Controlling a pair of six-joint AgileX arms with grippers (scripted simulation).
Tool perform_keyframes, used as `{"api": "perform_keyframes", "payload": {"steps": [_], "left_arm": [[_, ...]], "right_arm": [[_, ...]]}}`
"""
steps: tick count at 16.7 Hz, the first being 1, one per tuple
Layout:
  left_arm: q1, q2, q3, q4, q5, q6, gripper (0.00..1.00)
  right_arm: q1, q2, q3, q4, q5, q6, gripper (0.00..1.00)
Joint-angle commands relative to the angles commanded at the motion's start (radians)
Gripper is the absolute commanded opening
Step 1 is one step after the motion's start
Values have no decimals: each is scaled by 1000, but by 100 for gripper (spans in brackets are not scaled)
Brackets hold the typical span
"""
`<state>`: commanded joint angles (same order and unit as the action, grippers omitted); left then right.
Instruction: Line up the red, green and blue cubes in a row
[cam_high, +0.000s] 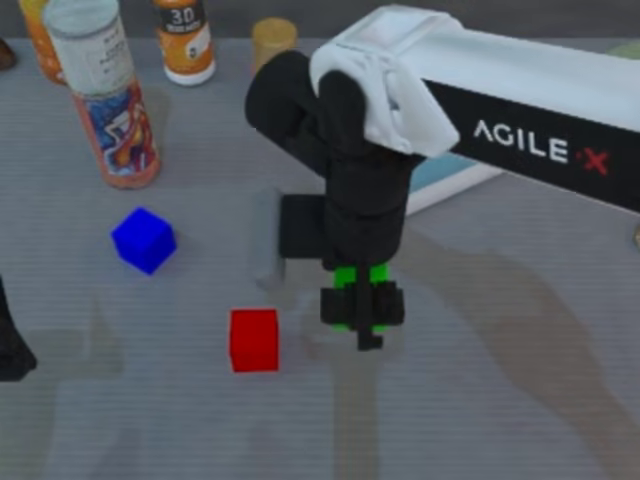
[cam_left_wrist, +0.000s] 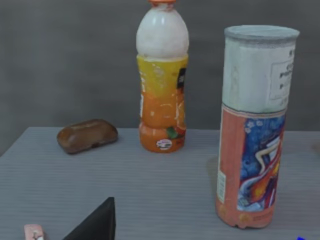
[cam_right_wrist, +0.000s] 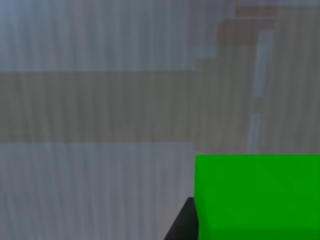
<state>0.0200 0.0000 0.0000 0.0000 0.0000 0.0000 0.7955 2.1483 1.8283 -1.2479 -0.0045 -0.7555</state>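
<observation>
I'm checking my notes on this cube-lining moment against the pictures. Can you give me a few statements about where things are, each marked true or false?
1. The right gripper is at the green cube. True.
2. The red cube touches the blue cube. False: they lie well apart.
3. The blue cube lies left of the red cube in the top view. True.
4. The left arm is over the red cube. False: it is parked at the table's left edge.
5. The chip can lies on its side. False: it stands upright.

Right gripper (cam_high: 362, 305) clamped around green cube (cam_high: 360, 276), just right of red cube (cam_high: 254, 340). Blue cube (cam_high: 144, 240) farther left, near tall can (cam_high: 108, 98).
</observation>
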Motion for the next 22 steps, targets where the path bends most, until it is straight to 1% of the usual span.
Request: {"api": "perform_keyframes", "payload": {"steps": [6, 12, 14, 17, 22], "left_arm": [[0, 0, 0, 0, 0, 0, 100], [0, 0, 0, 0, 0, 0, 100], [0, 0, 0, 0, 0, 0, 100], [0, 0, 0, 0, 0, 0, 100], [0, 0, 0, 0, 0, 0, 100]], "right_arm": [[-4, -1, -18, 19, 0, 5, 0], [0, 45, -168, 219, 0, 4, 0], [2, 55, -193, 249, 1, 2, 0], [2, 55, -194, 249, 1, 2, 0], [2, 55, -194, 249, 1, 2, 38]]}}
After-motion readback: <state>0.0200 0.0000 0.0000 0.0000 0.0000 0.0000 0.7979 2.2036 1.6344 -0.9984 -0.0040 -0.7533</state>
